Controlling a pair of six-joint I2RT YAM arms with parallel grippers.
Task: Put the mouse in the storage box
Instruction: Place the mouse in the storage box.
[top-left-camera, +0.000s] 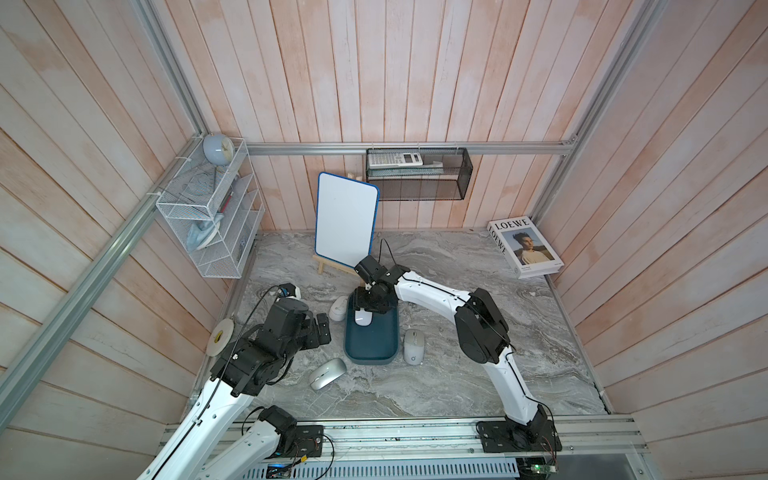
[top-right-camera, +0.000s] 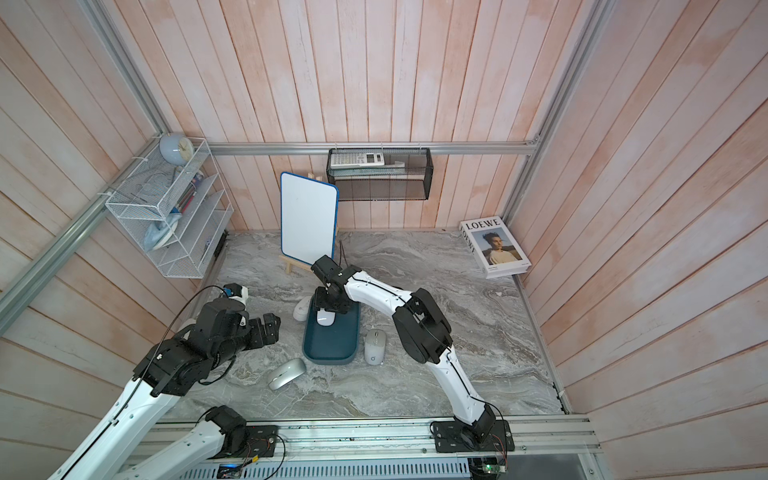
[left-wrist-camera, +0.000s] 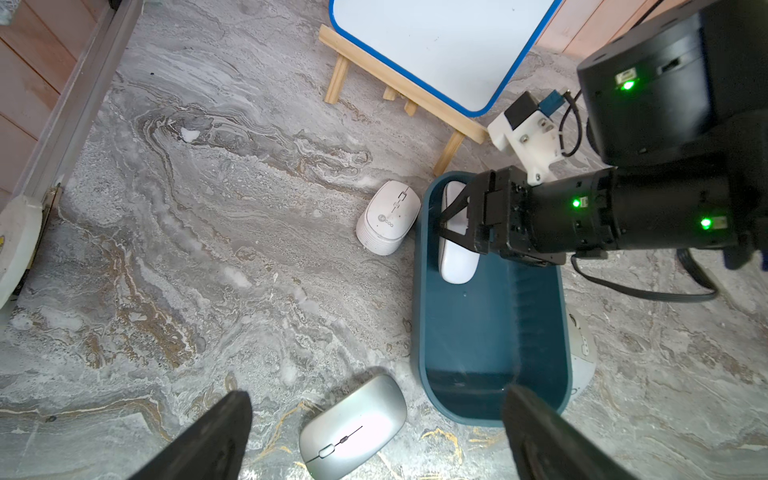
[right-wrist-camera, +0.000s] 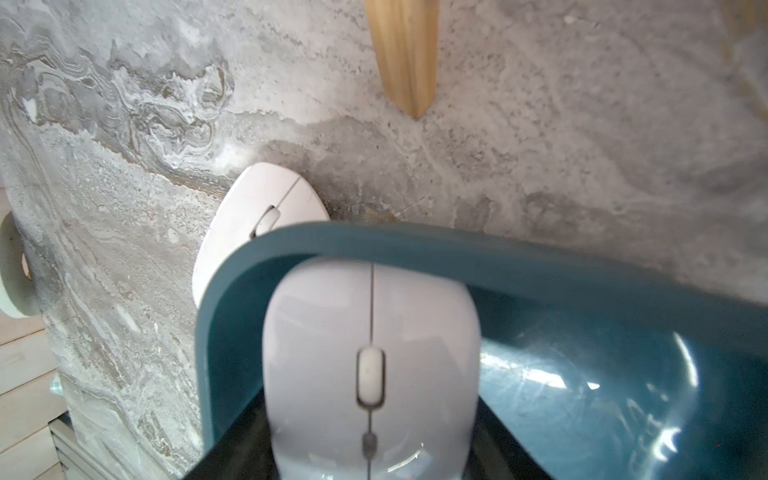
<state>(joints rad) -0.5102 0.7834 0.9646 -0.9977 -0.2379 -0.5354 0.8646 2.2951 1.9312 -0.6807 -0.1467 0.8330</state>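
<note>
Mouse (top-left-camera: 363, 319) is clamped by the right gripper (top-left-camera: 365, 311) just inside the far rim of the storage box (top-left-camera: 372, 345), whose near half is bare; left gripper (top-left-camera: 323, 329) is spread wide beside the box.

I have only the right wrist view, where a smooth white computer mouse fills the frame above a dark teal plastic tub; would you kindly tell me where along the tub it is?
Observer: The smooth white computer mouse is at the far end of the dark teal rectangular plastic storage box, the end nearest the blue-framed whiteboard.
Operator: Thank you. What lies beyond my frame?
Observer: A flat silver mouse and a rounded grey-white mouse lie outside the box, on either side of its near end.
Operator: And the left arm?
Observer: The left pincer hangs open and empty to the left of the box.
</note>
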